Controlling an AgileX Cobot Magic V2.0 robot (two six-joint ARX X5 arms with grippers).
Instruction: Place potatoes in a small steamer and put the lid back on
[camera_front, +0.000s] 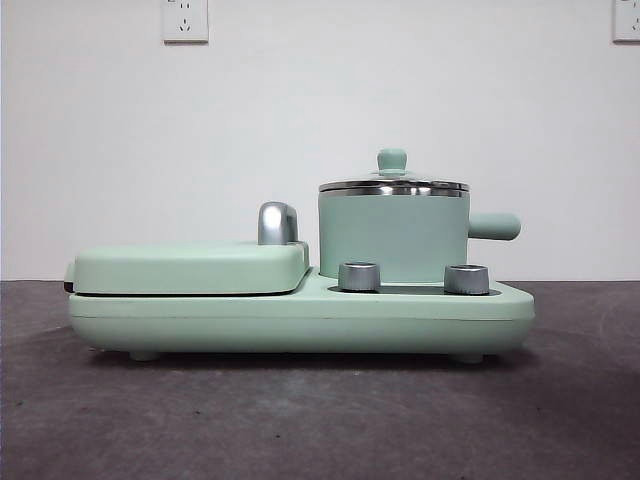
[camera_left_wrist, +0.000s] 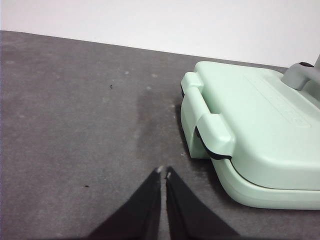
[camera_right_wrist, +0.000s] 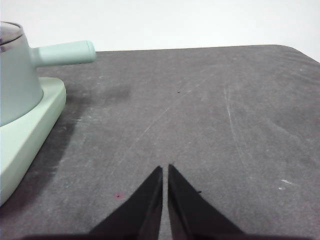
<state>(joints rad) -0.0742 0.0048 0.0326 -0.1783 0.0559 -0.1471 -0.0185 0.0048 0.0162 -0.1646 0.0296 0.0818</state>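
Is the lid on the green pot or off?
On. The lid sits flat on the small steamer's steel rim, knob up.

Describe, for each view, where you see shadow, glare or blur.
Front view: bright glints on the curved chrome handle and the round clear glass lid; dark shadow under the mint-green appliance base. Left wrist view: soft shadow on the grey table beside the flat mint-green griddle. Right wrist view: faint shadow below the stubby green pot handle.

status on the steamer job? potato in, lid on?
Lid sits on the small steamer; whether that is the start or the end cannot be told. No potato shows in any view, and the pot's inside is hidden. Nothing in hand: left gripper and right gripper are shut, empty, above the table.
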